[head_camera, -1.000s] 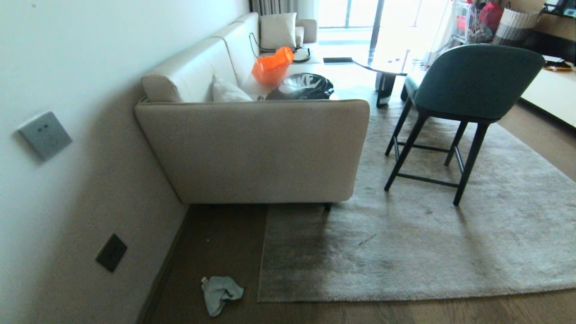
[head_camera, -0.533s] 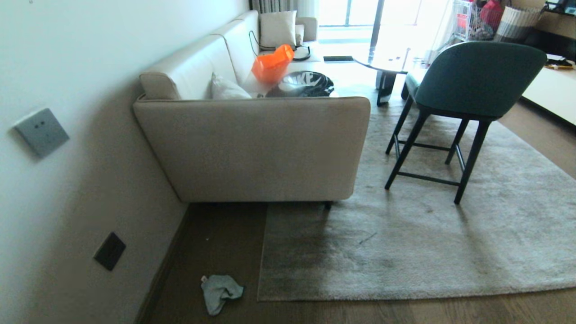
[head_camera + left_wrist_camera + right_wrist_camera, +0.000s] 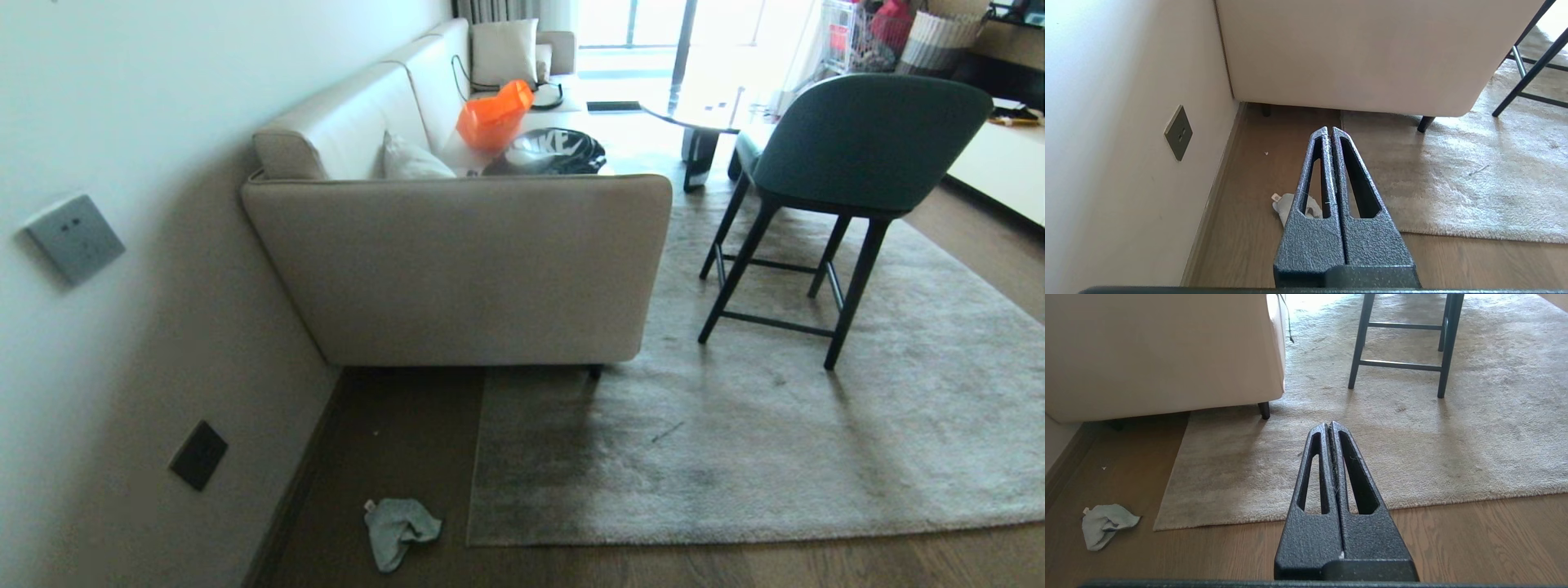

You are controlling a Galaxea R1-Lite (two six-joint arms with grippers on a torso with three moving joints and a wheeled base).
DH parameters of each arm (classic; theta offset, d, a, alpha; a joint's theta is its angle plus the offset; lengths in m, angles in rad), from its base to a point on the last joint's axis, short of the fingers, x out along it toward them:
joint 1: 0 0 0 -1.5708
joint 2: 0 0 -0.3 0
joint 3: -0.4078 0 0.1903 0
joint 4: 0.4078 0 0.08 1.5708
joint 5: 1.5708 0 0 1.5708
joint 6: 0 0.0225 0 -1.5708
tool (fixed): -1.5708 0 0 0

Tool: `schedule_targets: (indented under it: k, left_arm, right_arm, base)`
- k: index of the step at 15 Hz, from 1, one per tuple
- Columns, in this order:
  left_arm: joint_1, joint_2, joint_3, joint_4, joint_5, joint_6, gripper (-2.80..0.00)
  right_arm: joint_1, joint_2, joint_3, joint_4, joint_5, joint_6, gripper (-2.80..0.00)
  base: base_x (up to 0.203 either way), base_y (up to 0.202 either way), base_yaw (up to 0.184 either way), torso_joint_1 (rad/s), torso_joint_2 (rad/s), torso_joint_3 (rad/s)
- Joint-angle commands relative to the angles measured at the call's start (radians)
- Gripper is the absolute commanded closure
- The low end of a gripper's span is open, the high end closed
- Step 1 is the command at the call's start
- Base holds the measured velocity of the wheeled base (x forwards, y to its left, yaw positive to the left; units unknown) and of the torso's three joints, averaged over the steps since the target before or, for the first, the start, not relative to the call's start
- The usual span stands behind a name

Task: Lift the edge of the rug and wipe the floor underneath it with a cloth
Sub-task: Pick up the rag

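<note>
From my console I saw the rug edge (image 3: 482, 457) lying flat on the floor (image 3: 392, 441), its square corner near the bottom of the head view and its far end tucked under the beige sofa (image 3: 457, 261). The cloth (image 3: 397, 531) lay crumpled on the bare planks, just beside that corner but apart from it, between the rug and the wall's skirting. Neither arm showed in the head view. In its wrist view the left gripper (image 3: 1329, 132) hung above the floor with its fingers pressed together and nothing between them, the cloth partly hidden behind it. The right gripper (image 3: 1329, 426) hung over the rug's near border, likewise pressed together and empty, with the cloth well off to one side of it. A green chair (image 3: 849, 155) with dark legs stood on the rug beside the sofa. A dark socket plate (image 3: 200, 456) sat low on the wall.
</note>
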State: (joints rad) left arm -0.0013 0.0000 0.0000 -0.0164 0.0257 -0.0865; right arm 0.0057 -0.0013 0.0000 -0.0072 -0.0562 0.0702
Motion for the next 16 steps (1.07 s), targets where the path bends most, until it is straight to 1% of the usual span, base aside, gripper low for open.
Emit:
schedule_targets:
  k: [1,12,16]
  left_arm:
    - [0.0,0.0,0.0,0.0,0.0,-0.001,0.0]
    - [0.0,0.0,0.0,0.0,0.0,-0.003,0.0]
    - [0.0,0.0,0.0,-0.002,0.0,-0.004,0.0]
  right_arm:
    - [0.0,0.001,0.0,0.0,-0.001,0.0,0.0]
    - [0.0,0.001,0.0,0.0,-0.001,0.0,0.0]
    - [0.0,0.001,0.0,0.0,-0.001,0.0,0.0]
  base:
    - [0.0,0.0,0.0,0.0,0.0,0.0]
    - [0.0,0.0,0.0,0.0,0.0,0.0]
    - [0.0,0.0,0.0,0.003,0.0,-0.114]
